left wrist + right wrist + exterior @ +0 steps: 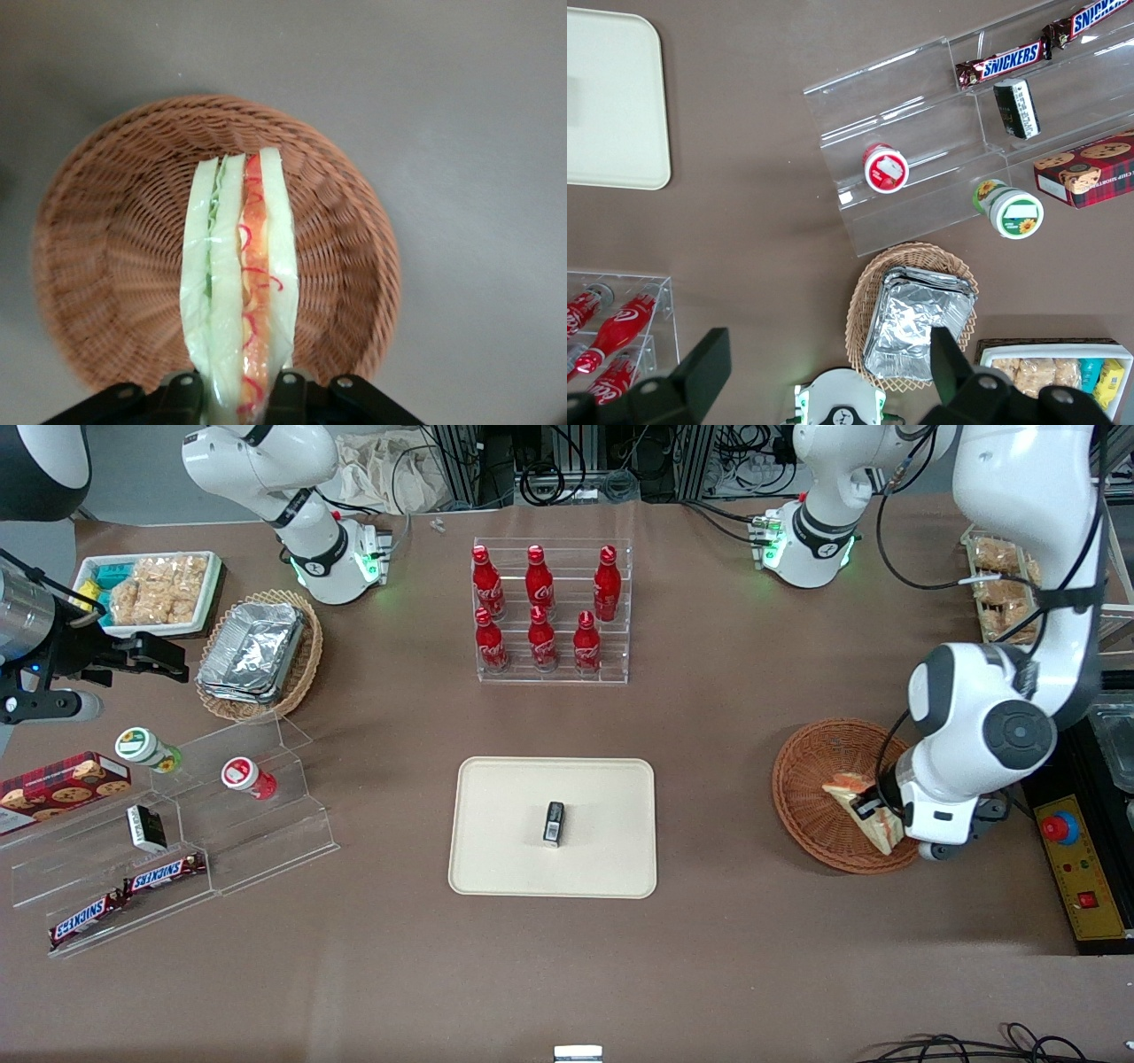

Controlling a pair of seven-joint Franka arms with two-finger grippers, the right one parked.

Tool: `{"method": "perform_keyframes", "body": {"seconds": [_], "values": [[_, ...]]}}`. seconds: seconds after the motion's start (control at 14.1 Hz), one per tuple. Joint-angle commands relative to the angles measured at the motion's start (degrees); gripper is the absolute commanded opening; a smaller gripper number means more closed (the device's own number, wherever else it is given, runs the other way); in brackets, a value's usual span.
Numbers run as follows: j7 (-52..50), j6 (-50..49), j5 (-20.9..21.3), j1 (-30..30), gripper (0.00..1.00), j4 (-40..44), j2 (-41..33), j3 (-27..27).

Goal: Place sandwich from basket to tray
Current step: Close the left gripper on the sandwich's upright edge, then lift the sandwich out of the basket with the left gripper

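The gripper [873, 815] is over the basket [811, 797], toward the working arm's end of the table. Its two fingers [182, 394] are squeezed shut on the sandwich [237, 283] — one on each side of the bread. The wrist view shows the sandwich standing on its edge, with the red and green filling between the pale slices. It sticks out from the fingers above the inside of the brown woven basket. I cannot tell if the sandwich touches the basket floor or hangs just above it.

In the front view, the sandwich [864, 806] sits at the side of the basket closest to the arm, partly hidden by the white wrist.

The tray [496, 868] lies flat in the middle of the table, well apart from the basket. A small dark box [554, 822] stands on it — near the middle.

Farther from the front camera than the tray, red bottles [542, 607] stand in a clear rack
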Motion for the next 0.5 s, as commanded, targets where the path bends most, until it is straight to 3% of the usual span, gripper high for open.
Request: {"method": "perform_keyframes", "body": {"seconds": [0.0,0.21,0.43], "values": [[5.26,-10.71,0.42,-0.96,0.00,10.30,0.20,-0.14],[10.98,-18.01,1.20,-1.74,0.00,17.69,0.29,-1.10],[14.07,-21.97,5.15,-6.21,0.00,21.57,0.64,-2.16]]}}
